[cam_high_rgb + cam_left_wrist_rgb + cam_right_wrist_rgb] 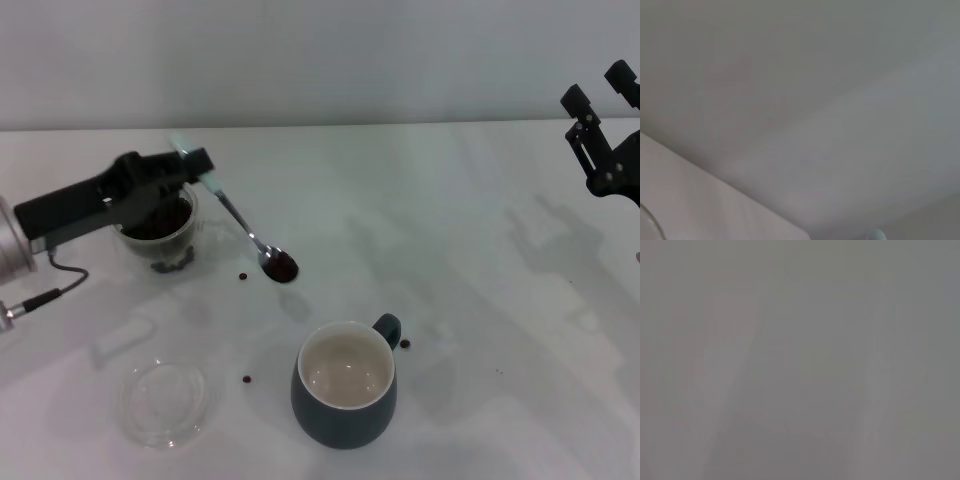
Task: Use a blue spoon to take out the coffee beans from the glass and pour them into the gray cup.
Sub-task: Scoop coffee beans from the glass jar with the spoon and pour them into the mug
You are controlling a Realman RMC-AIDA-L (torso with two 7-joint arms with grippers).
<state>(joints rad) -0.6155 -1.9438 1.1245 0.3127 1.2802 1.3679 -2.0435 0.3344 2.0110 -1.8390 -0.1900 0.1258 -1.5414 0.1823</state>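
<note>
Holding the blue spoon point(232, 216) by its pale handle, the left gripper point(196, 160) is seen closed on it just above the glass point(165, 236), which holds coffee beans point(157, 221). The spoon's long axis slants from the gripper down toward the gray cup point(345, 388), its loaded bowl lying between glass and cup, short of the rim. Loose beans are scattered on the counter point(480, 220) around the cup. The right gripper point(600, 95) is parked well apart from the cup, its fingers spread and empty.
</note>
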